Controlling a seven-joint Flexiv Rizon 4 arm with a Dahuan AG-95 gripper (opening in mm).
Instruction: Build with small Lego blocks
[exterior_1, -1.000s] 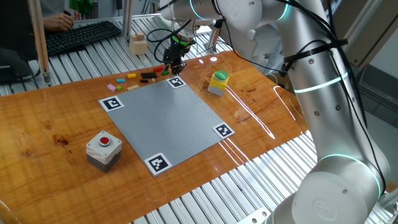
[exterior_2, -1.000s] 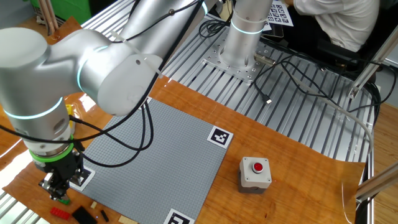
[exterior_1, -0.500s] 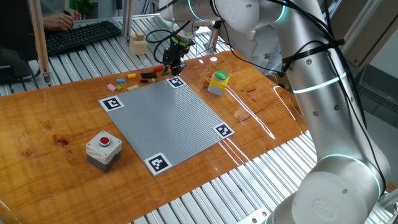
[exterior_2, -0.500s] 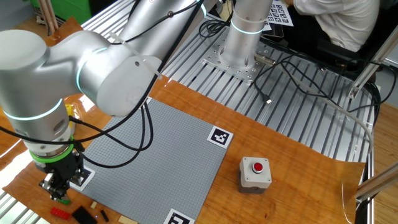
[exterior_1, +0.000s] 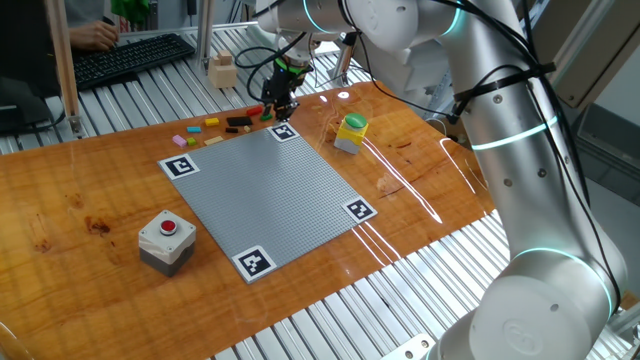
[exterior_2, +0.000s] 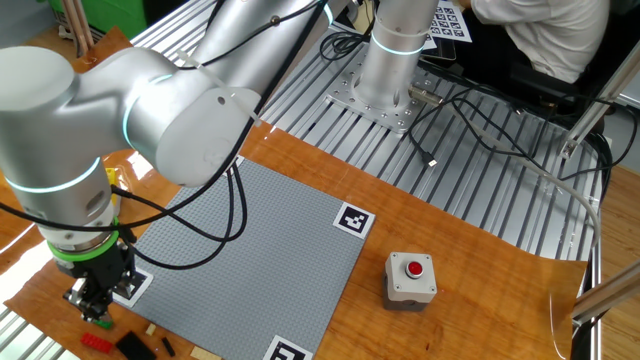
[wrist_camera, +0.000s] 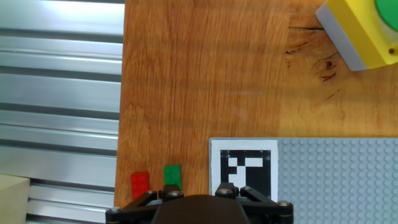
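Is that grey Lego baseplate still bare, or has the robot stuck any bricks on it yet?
Bare. The grey baseplate shows only studs and corner markers; the small Lego blocks lie on the wood beside it.

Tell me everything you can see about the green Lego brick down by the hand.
The green brick is a tiny, bright green, glossy plastic piece, rectangular from above. It lies flat on the bare wooden table, just left of the baseplate's corner marker and beside a red brick of similar size, with a narrow gap between them. The hand sits directly at its near end; whether the fingers touch it can't be seen.
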